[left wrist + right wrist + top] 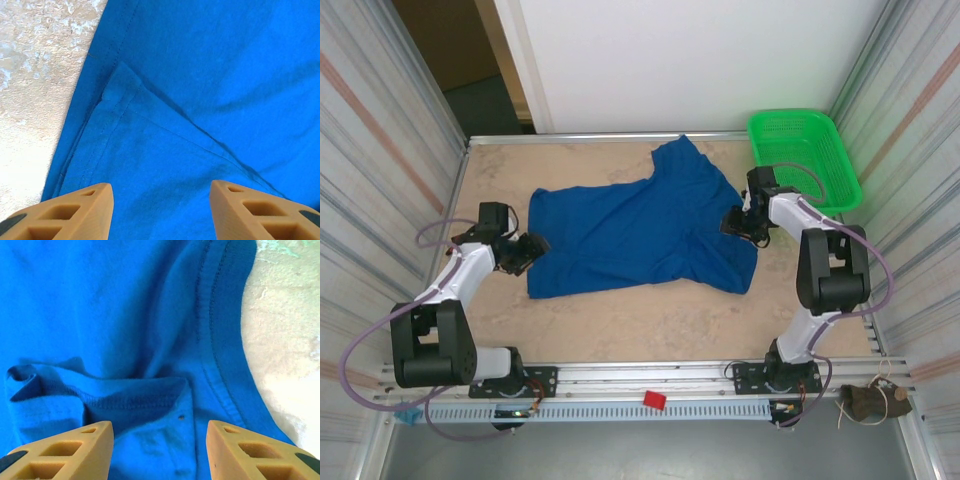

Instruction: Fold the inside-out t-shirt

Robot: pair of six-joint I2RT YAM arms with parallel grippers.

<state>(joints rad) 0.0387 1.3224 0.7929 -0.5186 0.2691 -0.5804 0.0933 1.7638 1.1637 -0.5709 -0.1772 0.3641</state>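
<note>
Inside-out t-shirt (640,225) lies under left pincer (532,247) and right pincer (735,222), both tilted down, open, empty.

Basket (810,150): green mesh, upright at the table's (620,320) far right corner. Table top: pale, mottled, light patches worn in.

Rail (600,411): slotted metal, runs along the near edge. A small red block (655,401) sits on it about midway.

Brown bundle (872,400): lies beyond the near right corner.

Panels (380,150): corrugated, along the left and right edges. White wall (700,60): behind the far edge.
</note>
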